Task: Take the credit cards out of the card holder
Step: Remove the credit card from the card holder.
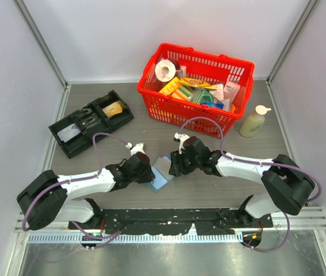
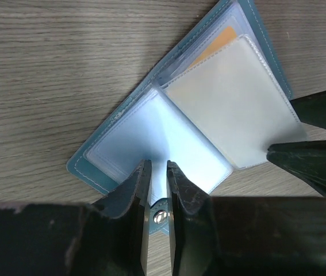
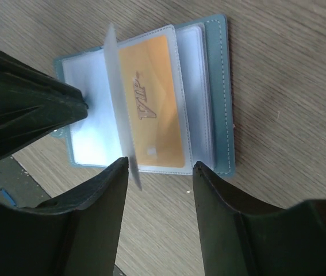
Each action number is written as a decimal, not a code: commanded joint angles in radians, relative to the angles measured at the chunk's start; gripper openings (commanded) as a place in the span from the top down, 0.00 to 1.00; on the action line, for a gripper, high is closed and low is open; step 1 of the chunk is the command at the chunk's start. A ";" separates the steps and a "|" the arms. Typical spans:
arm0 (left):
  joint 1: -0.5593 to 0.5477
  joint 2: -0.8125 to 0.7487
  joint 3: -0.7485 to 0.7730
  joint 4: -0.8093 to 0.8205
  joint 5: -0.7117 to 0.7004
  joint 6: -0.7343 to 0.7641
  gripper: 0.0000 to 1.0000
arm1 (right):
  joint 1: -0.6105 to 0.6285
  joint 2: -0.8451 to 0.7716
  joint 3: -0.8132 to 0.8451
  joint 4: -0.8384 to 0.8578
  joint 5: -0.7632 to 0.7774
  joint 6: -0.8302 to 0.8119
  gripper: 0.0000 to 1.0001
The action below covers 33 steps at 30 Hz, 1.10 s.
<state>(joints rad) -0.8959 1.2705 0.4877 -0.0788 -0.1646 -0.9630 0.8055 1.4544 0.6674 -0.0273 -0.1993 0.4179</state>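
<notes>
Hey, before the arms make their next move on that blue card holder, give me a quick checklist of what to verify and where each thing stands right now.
1. Card holder lying open on the table: ok.
2. Left gripper nearly shut over the holder's snap edge: ok.
3. Right gripper open, jaws astride the raised clear leaf: ok.
4. Orange card in sight, inside its pocket: ok.
5. Orange card out of the holder: not ok.
6. Second card located: cannot tell.

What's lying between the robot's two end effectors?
The open blue card holder, between the left end effector and the right end effector. The top view shows it.
</notes>
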 commanded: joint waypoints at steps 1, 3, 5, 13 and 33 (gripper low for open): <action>-0.011 0.013 -0.020 -0.007 -0.006 -0.008 0.81 | 0.012 -0.074 0.047 0.009 -0.008 -0.004 0.47; -0.011 0.004 -0.021 -0.006 -0.007 -0.011 0.81 | 0.015 -0.083 0.055 0.009 -0.023 -0.007 0.48; -0.011 -0.005 -0.026 -0.004 -0.010 -0.014 0.82 | 0.018 -0.088 0.061 0.010 -0.040 -0.008 0.50; -0.011 -0.140 -0.072 0.010 -0.052 -0.065 0.75 | 0.031 -0.083 0.054 0.058 -0.098 -0.013 0.53; -0.011 -0.410 -0.063 -0.079 -0.107 -0.105 0.56 | 0.047 -0.060 0.061 0.170 -0.291 -0.007 0.55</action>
<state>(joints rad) -0.9031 0.8597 0.4057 -0.1562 -0.2661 -1.0500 0.8402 1.3983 0.6956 0.0536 -0.3992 0.4171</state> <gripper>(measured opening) 0.439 0.462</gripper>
